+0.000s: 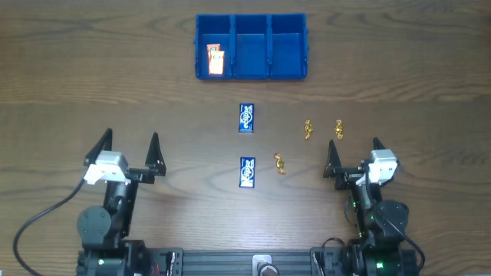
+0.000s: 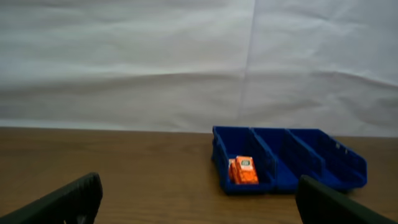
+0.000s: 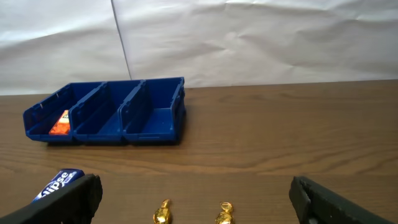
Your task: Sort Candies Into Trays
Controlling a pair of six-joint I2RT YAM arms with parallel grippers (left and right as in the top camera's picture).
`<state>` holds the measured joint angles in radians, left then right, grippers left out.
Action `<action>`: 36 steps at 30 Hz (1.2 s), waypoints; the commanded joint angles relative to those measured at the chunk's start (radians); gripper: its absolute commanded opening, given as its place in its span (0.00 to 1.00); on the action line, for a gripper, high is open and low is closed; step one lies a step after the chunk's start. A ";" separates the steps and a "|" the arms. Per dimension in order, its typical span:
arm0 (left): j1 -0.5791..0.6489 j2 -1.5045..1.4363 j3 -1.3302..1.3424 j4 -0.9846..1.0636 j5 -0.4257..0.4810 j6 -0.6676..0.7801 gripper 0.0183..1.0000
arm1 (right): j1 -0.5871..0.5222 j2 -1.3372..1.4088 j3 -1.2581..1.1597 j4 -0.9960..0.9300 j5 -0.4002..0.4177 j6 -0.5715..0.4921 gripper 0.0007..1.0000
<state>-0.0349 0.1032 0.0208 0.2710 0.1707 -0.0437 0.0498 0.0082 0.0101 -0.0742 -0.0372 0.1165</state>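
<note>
Candies lie loose on dark wood-grain table (image 1: 69,84): two blue packets (image 1: 246,118) mid-table, three gold-wrapped pcs (image 1: 308,129) beside them toward right arm. Orange candy (image 1: 215,60) sits in top view's left compartment of blue 3-bin tray (image 1: 251,17) at far side. Left gripper (image 1: 130,138) & right gripper (image 1: 354,147) both spread wide, holding nothing. White backdrop (image 2: 124,62) hangs behind table.

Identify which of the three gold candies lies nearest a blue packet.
The lone gold candy just right of the lower blue packet; the other two gold candies lie side by side, farther off.
</note>
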 commanded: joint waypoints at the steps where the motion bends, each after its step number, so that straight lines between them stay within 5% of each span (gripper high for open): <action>1: 0.003 -0.069 -0.016 -0.112 0.040 0.015 1.00 | 0.002 -0.005 -0.002 -0.006 -0.002 -0.014 1.00; 8: 0.002 -0.101 -0.016 -0.329 0.036 0.022 1.00 | 0.002 -0.005 -0.002 -0.006 -0.002 -0.014 1.00; 36: 0.002 -0.100 -0.016 -0.328 0.037 0.022 1.00 | 0.002 -0.005 -0.002 -0.006 -0.002 -0.014 1.00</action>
<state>-0.0353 0.0128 0.0216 -0.0204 0.1852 -0.0284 0.0498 0.0082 0.0101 -0.0742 -0.0372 0.1165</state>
